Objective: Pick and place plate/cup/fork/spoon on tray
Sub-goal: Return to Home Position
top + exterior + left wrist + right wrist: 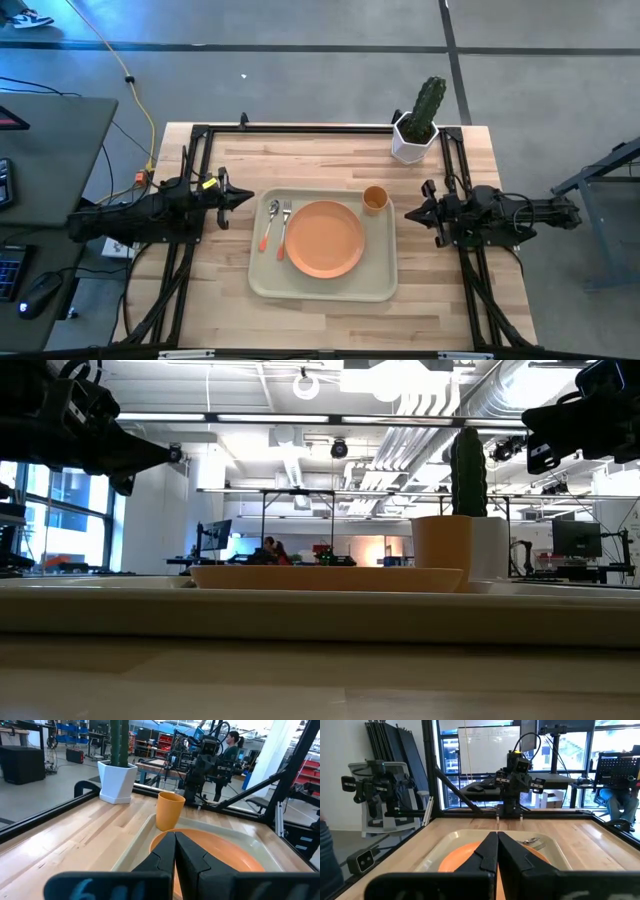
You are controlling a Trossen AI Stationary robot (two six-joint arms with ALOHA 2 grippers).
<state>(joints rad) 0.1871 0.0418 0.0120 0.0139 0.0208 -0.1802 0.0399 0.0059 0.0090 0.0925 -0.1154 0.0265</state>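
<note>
The beige tray [383, 285] lies in the middle of the table. On it lie the orange plate [325, 239], the orange cup [374, 199] upright at its far right corner, and the spoon [270, 222] and fork [283, 228] side by side left of the plate. My left gripper [250, 199] is shut and empty, raised above the table left of the tray. My right gripper [407, 213] is shut and empty, raised above the table right of the tray. The cup [170, 810] and plate [225, 851] also show in the left wrist view.
A white hexagonal pot with a cactus [416, 128] stands at the table's far right, behind the cup. Black arm frames run along the table's left, right and far edges. Bare wood lies in front of the tray [330, 325].
</note>
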